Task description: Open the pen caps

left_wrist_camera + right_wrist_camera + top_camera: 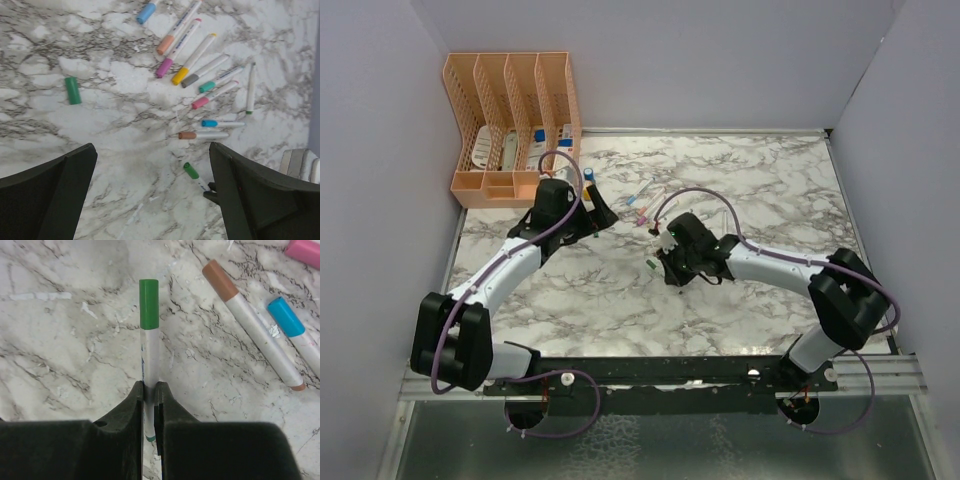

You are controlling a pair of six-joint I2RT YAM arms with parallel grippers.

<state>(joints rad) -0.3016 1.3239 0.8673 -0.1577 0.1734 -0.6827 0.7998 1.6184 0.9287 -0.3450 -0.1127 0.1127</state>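
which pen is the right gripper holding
The green-capped pen: its white barrel is clamped in the right gripper, while the brown-capped pen and blue-capped pen lie loose beside it.

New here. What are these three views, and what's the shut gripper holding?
Two robot arms bolted at the near edge of a marble table. One view looks down from above and behind; the other two come from wrist cameras, so the dark shapes are each arm's own fingers. Capped pens lie scattered, plus one loose green cap and an orange file rack at the back. The left gripper is open, empty. The right gripper is shut on a green-capped pen.
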